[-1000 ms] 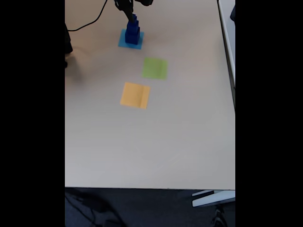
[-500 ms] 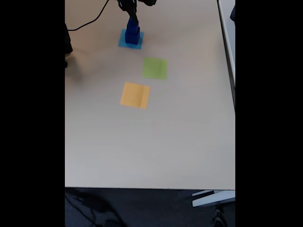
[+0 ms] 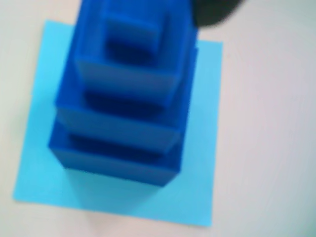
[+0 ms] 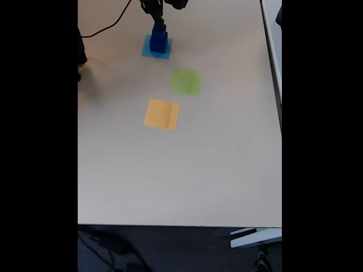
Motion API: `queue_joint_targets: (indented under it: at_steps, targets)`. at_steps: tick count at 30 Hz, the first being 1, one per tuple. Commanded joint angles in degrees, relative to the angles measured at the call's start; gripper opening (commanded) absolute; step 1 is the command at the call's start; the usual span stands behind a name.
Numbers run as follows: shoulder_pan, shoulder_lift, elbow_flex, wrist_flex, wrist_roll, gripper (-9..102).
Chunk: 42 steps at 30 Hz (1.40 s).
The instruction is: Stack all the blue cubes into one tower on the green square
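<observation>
Here the stepped tower of solid dark-blue cubes (image 3: 123,98) stands on the flat light-blue paper square (image 3: 197,187), not on the flat light-green paper square (image 4: 185,81), which lies bare a little nearer the camera in the fixed view, with a flat orange-yellow paper square (image 4: 161,114) beyond it toward the lower left. The dark two-finger gripper (image 4: 159,22) hangs directly over the top of the stack; at this size I cannot tell whether its jaws are apart or closed on the topmost cube, and the wrist view gives only a dark blur at its upper edge. The stacking order looks sensible: the widest block sits at the base and each tier above is narrower, so every cube rests fully on a broader face and the pile stays upright and centred on its sheet. The cubes read as smooth, matte, sharp-edged solids, probably foam or plastic, with clean ledges between the four tiers seen from the wrist. The paper patches are thin and lie flat on the pale beige tabletop (image 4: 227,170). Judging by the layout, the tower must be rebuilt cube by cube on the green patch.
</observation>
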Motion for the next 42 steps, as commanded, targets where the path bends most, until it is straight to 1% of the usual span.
queue_joint_targets:
  at_steps: [1,16,30,42]
  targets:
    - [-0.09,0.09,-3.87,0.18,2.2,25]
    - [-0.79,-1.23,-5.45,1.41,6.06,23]
    - [-1.05,-2.46,-6.42,2.72,5.19,21]
    - [-0.79,-2.64,-6.86,3.43,5.1,17]
